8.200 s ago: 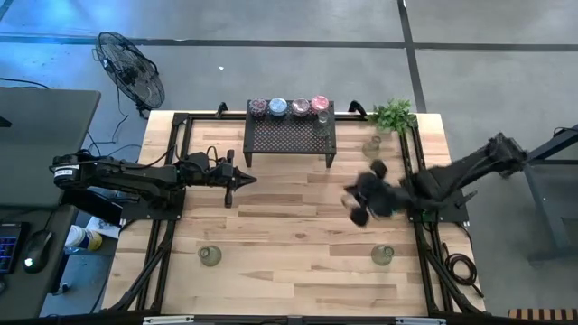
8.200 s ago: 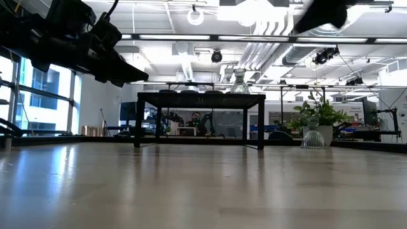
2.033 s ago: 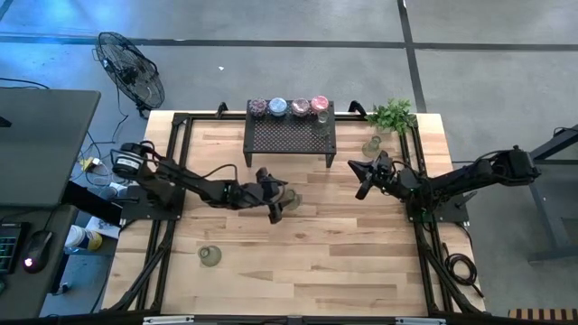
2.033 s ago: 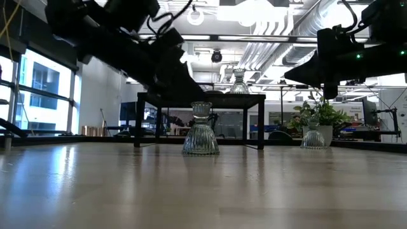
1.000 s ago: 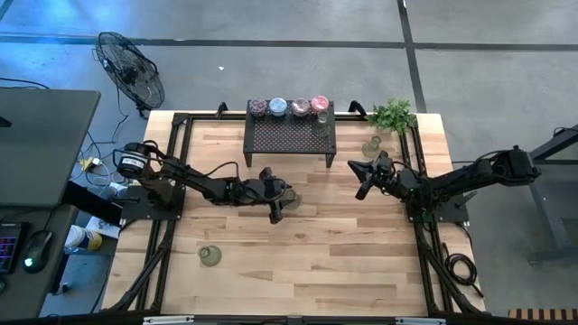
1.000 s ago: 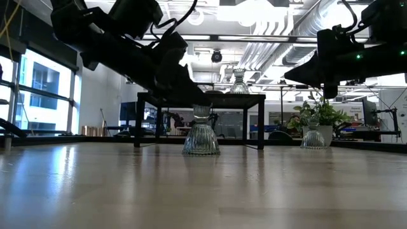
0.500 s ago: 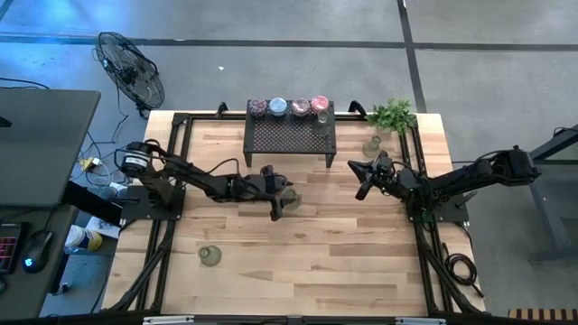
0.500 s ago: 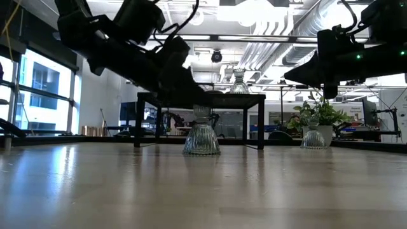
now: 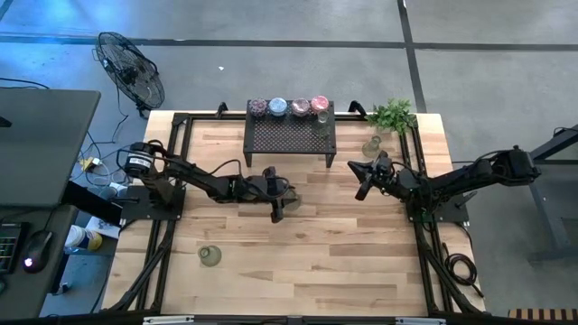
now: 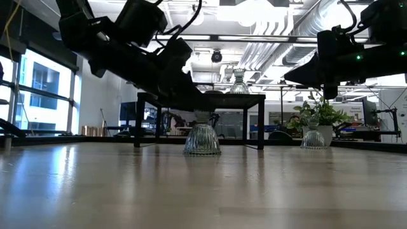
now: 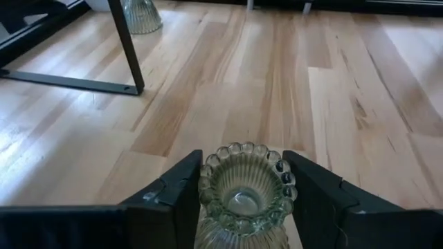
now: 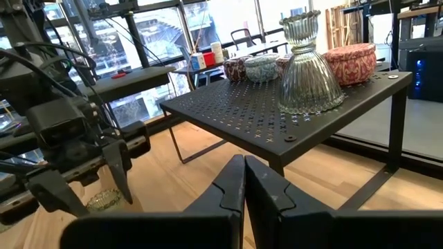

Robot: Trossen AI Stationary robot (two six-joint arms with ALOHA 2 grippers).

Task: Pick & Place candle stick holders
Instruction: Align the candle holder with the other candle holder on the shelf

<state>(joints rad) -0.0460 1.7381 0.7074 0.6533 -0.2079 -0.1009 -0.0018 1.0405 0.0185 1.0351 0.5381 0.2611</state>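
A clear ribbed glass candle stick holder (image 9: 288,200) stands upright on its flared base near the table's middle, in front of the black mesh rack (image 9: 289,135). My left gripper (image 11: 243,181) is closed around its top cup. My right gripper (image 9: 360,192) hovers shut and empty above the table's right half, also seen in the low view (image 10: 325,89). Four round coloured holders (image 9: 289,107) and one clear holder (image 9: 322,121) stand on the rack. Another clear holder (image 9: 370,146) stands by the plant, and one (image 9: 209,256) at the near left. My left gripper pinches the holder's scalloped top cup (image 11: 208,171) between its two fingers, one on each side of the rim. The fingers come slanting down from the table's left. The holder stands upright with its flared base (image 10: 202,147) on the table.
A green leafy plant (image 9: 394,115) stands at the far right corner. Black frame rails (image 9: 172,181) run along the table's left and right sides. The rack's legs (image 11: 128,48) stand just beyond the held holder. Open wood lies across the near half.
My left gripper has moved a little toward the table's right and lower, onto the clear holder; in the low view it now covers the top cup, which showed before. The holder still stands on the table. My right arm has also moved across and lower.
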